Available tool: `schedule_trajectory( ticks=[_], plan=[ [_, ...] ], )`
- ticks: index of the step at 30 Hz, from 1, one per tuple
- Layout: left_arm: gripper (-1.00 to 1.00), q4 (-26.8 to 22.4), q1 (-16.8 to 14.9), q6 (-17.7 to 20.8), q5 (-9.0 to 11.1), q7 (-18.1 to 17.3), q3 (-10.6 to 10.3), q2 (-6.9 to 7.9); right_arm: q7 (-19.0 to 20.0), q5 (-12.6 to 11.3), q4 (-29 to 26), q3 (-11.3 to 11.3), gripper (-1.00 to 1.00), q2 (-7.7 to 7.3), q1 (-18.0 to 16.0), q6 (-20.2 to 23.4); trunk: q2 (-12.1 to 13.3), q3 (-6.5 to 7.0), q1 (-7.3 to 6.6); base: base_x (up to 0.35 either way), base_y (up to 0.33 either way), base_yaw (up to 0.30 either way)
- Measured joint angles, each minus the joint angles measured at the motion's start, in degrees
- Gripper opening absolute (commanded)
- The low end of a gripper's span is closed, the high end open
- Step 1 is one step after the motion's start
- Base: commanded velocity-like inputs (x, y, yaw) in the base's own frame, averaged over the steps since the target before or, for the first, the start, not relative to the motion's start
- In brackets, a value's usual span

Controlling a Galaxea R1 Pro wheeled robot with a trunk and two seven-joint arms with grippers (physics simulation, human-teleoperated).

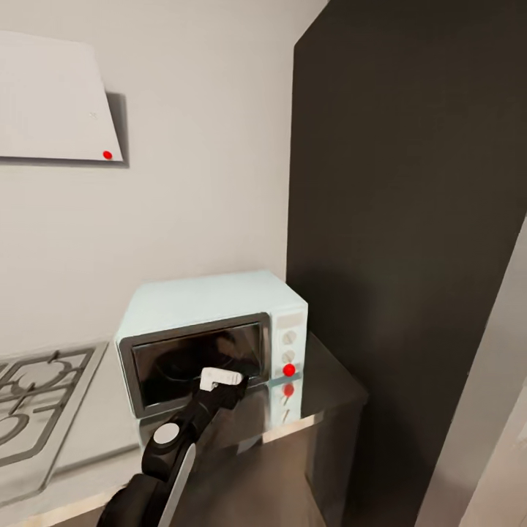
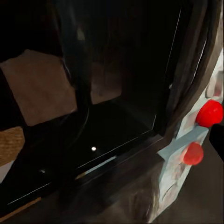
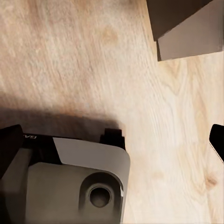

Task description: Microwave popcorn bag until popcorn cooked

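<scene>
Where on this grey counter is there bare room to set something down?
Bare glossy grey countertop lies between the steel gas hob and the pale mint-blue microwave, and a narrower strip right of it by the dark panel. In front of its door, the left tool crowds things.

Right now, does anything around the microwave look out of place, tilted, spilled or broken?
Nothing stands out. The microwave sits upright and square on the countertop, its dark glass door shut, with no spill or damage visible. The left tool is close in front of the door. The hob beside it looks orderly.
</scene>
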Motion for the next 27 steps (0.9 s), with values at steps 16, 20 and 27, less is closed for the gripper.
schedule_trajectory(
  ticks=[16,20,27],
  plan=[
    [1.0,0.2,-0.3,0.1,0.2,5.8,-4.8,-0.23,0.0,0.1,-0.1,0.0,1.0,-0.09,0.0,-0.1,0.0,0.01,0.07,-0.138,0.0,0.0],
    [1.0,0.2,-0.3,0.1,0.2,5.9,-5.1,-0.26,0.0,0.2,-0.1,0.0,1.0,-0.1,0.0,-0.2,0.0,0.01,0.07,-0.325,0.0,0.0],
    [1.0,0.0,-0.3,0.1,0.3,5.9,-5.0,-0.27,0.0,0.2,-0.1,0.1,1.0,-0.1,0.0,-0.2,0.0,0.01,0.07,-0.325,0.0,0.0]
  ],
)
